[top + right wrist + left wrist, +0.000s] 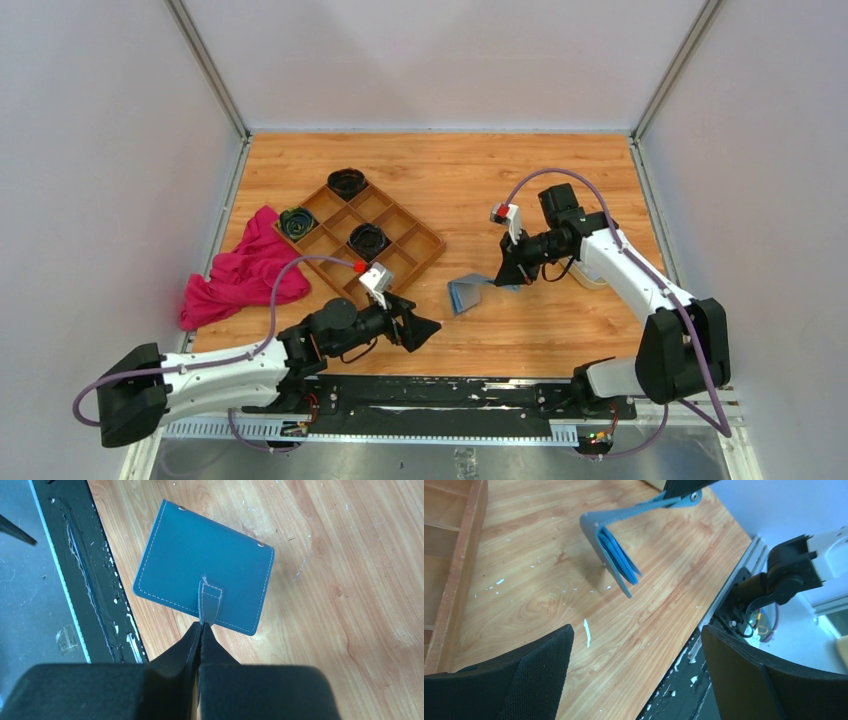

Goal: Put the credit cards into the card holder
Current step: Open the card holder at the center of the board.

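Note:
The card holder (465, 293) is a teal-blue wallet, half open in a V near the table's middle front. My right gripper (202, 625) is shut on its snap tab and holds one flap up. In the left wrist view the card holder (616, 555) shows its lighter blue slotted inside, with the other flap hanging towards the wood. My left gripper (420, 330) stands wide open a short way to the holder's left, low over the table. Nothing lies between its black fingers (544, 670). The credit cards are out of view.
A brown wooden compartment tray (400, 262) with dark round items sits at the left middle, and a pink cloth (245, 270) lies left of it. A cream object (592, 281) peeks from behind the right arm. The black base rail (450, 395) runs along the near edge.

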Motion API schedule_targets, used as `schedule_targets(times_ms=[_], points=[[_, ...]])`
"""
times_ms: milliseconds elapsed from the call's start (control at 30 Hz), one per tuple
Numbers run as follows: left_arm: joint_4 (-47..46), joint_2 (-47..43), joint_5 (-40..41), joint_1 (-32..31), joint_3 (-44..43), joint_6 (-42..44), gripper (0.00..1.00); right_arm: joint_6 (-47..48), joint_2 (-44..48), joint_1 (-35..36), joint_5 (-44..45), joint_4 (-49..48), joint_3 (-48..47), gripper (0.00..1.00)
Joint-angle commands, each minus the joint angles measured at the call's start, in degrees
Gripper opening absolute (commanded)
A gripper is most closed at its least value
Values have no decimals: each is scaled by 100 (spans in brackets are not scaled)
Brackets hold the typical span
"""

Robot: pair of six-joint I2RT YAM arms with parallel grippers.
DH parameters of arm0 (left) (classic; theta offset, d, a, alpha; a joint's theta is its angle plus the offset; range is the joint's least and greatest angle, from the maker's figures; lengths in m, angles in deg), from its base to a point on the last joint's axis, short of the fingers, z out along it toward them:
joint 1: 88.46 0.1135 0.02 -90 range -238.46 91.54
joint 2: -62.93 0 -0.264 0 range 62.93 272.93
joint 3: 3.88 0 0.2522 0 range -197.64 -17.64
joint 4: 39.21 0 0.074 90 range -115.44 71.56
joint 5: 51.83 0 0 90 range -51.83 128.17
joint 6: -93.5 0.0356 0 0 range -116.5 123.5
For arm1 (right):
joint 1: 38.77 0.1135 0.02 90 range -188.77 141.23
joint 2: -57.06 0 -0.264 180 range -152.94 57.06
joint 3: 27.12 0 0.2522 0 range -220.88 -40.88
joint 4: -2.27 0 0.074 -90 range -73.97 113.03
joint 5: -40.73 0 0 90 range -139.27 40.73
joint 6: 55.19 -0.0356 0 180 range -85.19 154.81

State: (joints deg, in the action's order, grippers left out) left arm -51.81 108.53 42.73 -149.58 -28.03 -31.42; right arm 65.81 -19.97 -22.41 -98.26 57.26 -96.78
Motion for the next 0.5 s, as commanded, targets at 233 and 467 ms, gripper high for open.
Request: schedule_targets(times_ms=[233, 467], points=[[-52, 1714, 1269, -515, -924, 311, 100, -460, -110, -123, -248, -135, -42, 0], [-350, 2444, 1660, -517, -1214, 563, 100, -437, -102, -123, -319, -133, -41, 0]])
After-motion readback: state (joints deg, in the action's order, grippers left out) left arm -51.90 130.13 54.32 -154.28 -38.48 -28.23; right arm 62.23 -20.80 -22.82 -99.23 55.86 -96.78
